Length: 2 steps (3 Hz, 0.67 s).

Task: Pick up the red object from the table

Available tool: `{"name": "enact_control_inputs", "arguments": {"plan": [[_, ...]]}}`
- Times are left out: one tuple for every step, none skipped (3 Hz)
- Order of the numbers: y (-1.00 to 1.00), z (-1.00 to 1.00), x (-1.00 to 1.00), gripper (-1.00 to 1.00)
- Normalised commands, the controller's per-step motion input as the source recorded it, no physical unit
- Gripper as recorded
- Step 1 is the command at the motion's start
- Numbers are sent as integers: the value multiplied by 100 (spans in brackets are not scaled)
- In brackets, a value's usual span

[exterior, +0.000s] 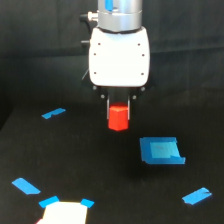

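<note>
White patch (64, 212) at front edge of desk (100, 170); behind, tool (119, 111) clamps red object (118, 117) betw. fingers, lifted clear of desk.

I see a matte black surface (75, 165) carrying a flat blue square piece (161, 150) right of centre, scattered blue tape bits (53, 113), and a white patch (65, 213) at the bottom left edge.

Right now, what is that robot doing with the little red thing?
The robot arm's gripper is pinching the red object between its two fingers. The block looks lifted a bit above the black table. A flat blue square piece lies nearby on the exterior view's right, and bits of blue tape are scattered around.
</note>
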Motion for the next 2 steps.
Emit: {"name": "enact_control_inputs", "arguments": {"plan": [[-54, 60, -46, -100], [-28, 87, -42, -100]]}}
